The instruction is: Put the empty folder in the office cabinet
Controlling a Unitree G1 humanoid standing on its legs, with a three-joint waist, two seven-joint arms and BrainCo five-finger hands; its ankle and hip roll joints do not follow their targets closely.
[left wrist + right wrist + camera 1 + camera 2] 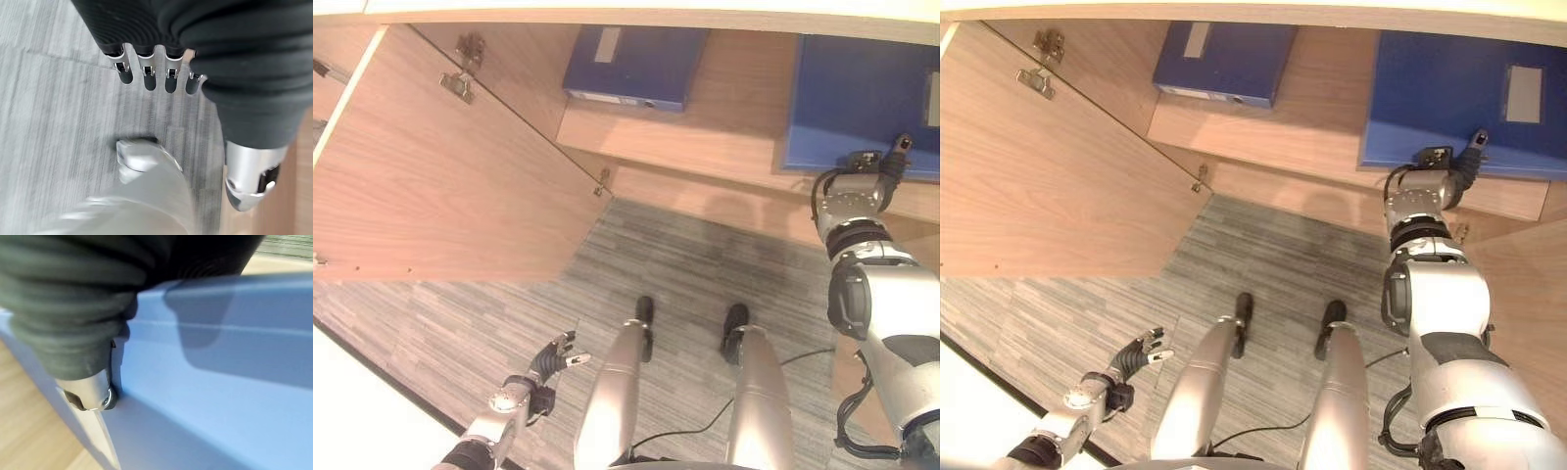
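Right hand (1449, 166) is up at the blue folder (1449, 93), which lies flat on the cabinet shelf (1312, 108) with its near edge at or slightly past the shelf's front lip. In the right wrist view a silver, dark-tipped thumb (93, 394) rests against the folder's blue surface, but the other fingers are out of sight behind the ribbed cover, so whether this hand clasps the folder or merely presses on it cannot be told. The folder lies straight ahead of that hand, further into the cabinet, and looks roughly square-on to the shelf; any remaining move is probably a short push inward or a release. A second, darker blue folder (636, 64) lies well to the left on the same shelf, apart from the first. An open cabinet door (440, 176) swings out on the left side. Left hand (553, 362) hangs low over the grey carpet (705, 255), far from the shelf, fingers straight and empty, so the right arm is plainly the nearer one.
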